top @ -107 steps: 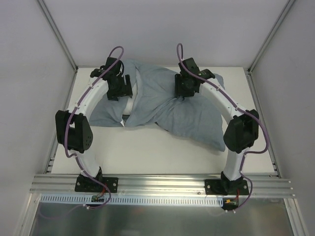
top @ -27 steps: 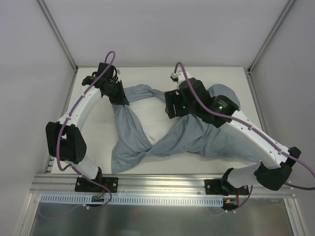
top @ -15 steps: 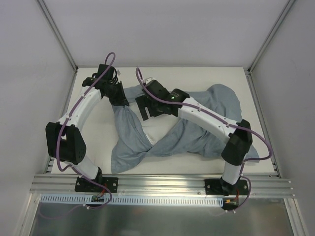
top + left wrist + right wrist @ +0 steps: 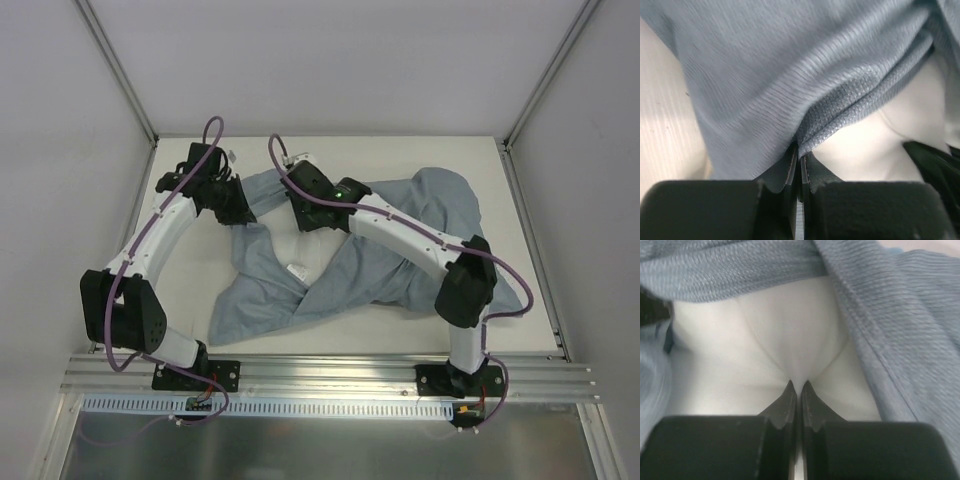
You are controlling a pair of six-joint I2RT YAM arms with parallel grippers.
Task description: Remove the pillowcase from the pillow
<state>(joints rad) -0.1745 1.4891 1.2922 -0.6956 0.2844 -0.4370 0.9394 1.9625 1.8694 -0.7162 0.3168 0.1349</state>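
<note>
The grey-blue pillowcase [image 4: 380, 270] lies crumpled across the table, twisted near its middle. A patch of the white pillow [image 4: 305, 255] shows through its opening, with a small tag [image 4: 297, 270] on it. At the back left my left gripper [image 4: 238, 208] is shut on the pillowcase's edge. The left wrist view shows the pillowcase [image 4: 755, 75] pinched in the left gripper [image 4: 800, 152], the pillow [image 4: 875, 145] beside it. My right gripper [image 4: 306, 220] reaches into the opening. In the right wrist view the right gripper [image 4: 797, 384] pinches a fold of the pillow [image 4: 785, 330], pillowcase [image 4: 900, 325] around it.
The cream table [image 4: 400, 155] is bounded by grey walls at the back and both sides. A metal rail [image 4: 330, 375] with both arm bases runs along the near edge. The right arm stretches diagonally over the cloth.
My right gripper swung left from just right of the cloth's middle to the opening and shut on the white pillow. The left gripper, now shut on the pillowcase, shifted slightly left; the cloth spread.
</note>
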